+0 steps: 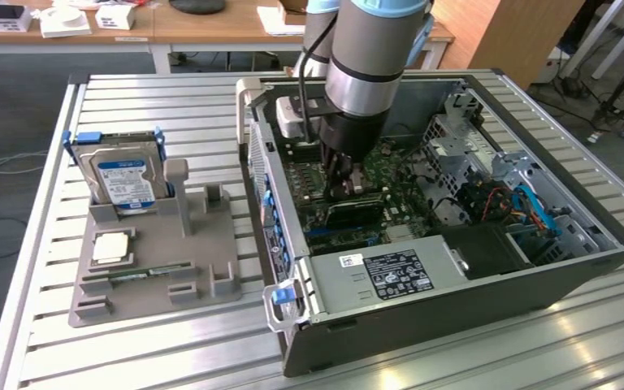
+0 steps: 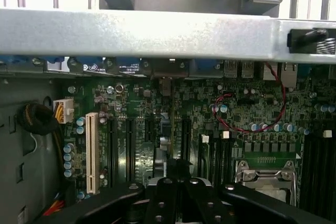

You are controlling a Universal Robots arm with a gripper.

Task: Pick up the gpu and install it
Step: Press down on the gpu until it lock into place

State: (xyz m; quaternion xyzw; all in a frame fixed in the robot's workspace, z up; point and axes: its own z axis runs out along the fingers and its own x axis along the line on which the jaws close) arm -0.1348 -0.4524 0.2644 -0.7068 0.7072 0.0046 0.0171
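One arm reaching down into open grey metal computer case [image 1: 572,268] on slatted metal surface [image 1: 127,349]. Black two-fingered gripper [image 1: 337,185] closed, low over green motherboard [image 2: 131,103]. Thin dark rectangular gpu card [image 1: 353,213] standing on edge among the expansion slots right under the fingertips, upper end hidden by them. Seen edge-on from the wrist view as a narrow strip [image 2: 166,140] running away from the gripper [image 2: 176,174]; face and metal bracket hard to make out. Unclear whether pinched or merely touched from above, and whether fully seated. Well apart, toward the exterior view's left: grey plastic parts holder [image 1: 182,268] with silver hard drive with blue-white label [image 1: 123,179] upright in it.
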